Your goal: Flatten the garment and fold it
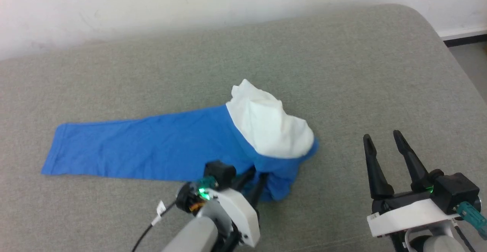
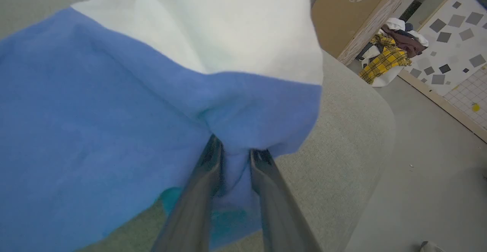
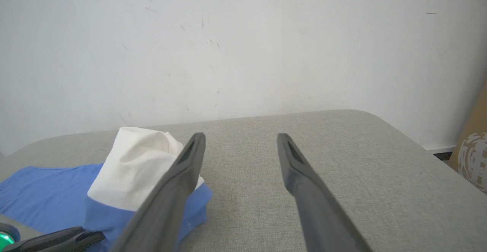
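padded surface point(image 1: 342, 62): grey, carries everything; the left wrist view shows its rounded edge beyond the heap; we judge a long drag that way could take cloth over it
garment point(image 1: 171, 149): left of middle on the padded surface; blue sleeve point(image 1: 95, 149) spread flat toward the left, the rest heaped; flattening looks barely begun to us
white body point(image 1: 270, 126): bunched upright on the blue; a pull from one low point may twist or topple it rather than open it
left gripper point(image 1: 258, 178): jaws nipped on a fold of blue cloth at the heap's near edge; the bite looks shallow, so soft jersey could slip free, or we may have caught several layers
right gripper point(image 1: 382, 135): jaws wide apart, holding nothing, well right of the heap; pulling one-handed could slide the whole shirt
left wrist view: shows the fold between the fingers point(image 2: 198, 191), which the head view hides behind the wrist; also a pile of clothes point(image 2: 392, 50) on the floor
right wrist view: shows how tall the heap stands; the head view flattens it
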Motion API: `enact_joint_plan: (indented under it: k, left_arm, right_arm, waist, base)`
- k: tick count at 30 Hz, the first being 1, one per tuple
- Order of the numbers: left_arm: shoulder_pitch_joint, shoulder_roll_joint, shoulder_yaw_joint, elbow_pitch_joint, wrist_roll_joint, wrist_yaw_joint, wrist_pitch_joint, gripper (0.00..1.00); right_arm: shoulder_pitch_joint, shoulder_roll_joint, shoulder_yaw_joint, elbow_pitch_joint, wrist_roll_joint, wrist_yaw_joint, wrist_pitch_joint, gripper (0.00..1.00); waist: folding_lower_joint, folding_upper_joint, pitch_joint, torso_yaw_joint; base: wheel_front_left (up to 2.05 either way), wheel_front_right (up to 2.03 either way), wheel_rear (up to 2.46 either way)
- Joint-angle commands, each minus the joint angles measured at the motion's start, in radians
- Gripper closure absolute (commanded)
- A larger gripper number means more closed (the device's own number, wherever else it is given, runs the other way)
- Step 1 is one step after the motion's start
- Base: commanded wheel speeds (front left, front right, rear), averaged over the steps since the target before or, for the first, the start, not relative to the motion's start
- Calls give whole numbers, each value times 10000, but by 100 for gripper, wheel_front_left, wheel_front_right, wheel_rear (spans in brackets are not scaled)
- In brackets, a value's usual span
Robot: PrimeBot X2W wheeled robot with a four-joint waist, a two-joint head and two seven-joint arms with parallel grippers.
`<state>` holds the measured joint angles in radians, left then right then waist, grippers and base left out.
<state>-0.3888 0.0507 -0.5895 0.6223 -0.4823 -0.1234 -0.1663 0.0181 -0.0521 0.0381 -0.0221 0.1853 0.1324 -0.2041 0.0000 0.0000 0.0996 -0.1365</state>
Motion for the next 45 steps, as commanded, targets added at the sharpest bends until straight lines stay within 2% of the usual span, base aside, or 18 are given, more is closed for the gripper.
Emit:
enact_joint_plan:
  k: [1,4,9,11,16,24,27,31,39,45]
  left_arm:
    - [239,-1,-341,-98,-220,-69,-157,0]
    - [443,-2,-628,-361,-370,105,-537,0]
    - [714,-3,-485,-1390,-203,796,-908,0]
    - [772,12,-95,-1987,13,1178,-941,0]
    - [1113,240,1376,-3749,700,1803,-950,0]
    - [920,920,3173,-3589,943,2417,-952,0]
    - [650,1272,3532,-3075,849,2365,-897,0]
    - [97,1723,3400,-2356,808,1935,-173,0]
    - [-806,2244,2305,-971,897,814,2624,0]
    - [-925,2391,1390,-114,935,388,5200,0]
  right_arm:
    - [-92,19,13,11,36,-17,-31,0]
    - [-125,19,42,-8,-18,-17,-26,0]
    - [-122,19,-31,-95,-54,-17,-16,0]
    - [-85,19,-56,-164,-56,-17,-13,0]
    - [-6,19,-77,-325,-95,-17,-16,0]
    - [-83,19,-22,-501,-123,-17,-1,0]
    - [-115,19,-39,-551,-145,-17,26,0]
    - [-178,19,-79,-591,-186,-17,64,0]
    - [-265,19,14,-520,-211,-17,83,0]
    - [-282,19,129,-427,-217,-17,99,0]
  waist:
    - [0,0,-67,182]
    - [0,0,-85,297]
    - [0,0,-126,421]
    - [0,0,-112,467]
    - [0,0,-35,505]
    - [0,0,218,395]
    - [0,0,352,339]
    - [0,0,572,316]
    - [0,0,849,258]
    - [0,0,952,176]
  base:
    - [0,0,0]
    - [0,0,0]
    - [0,0,0]
    - [0,0,0]
    - [0,0,0]
    - [0,0,0]
    - [0,0,0]
    - [0,0,0]
    - [0,0,0]
    - [0,0,0]
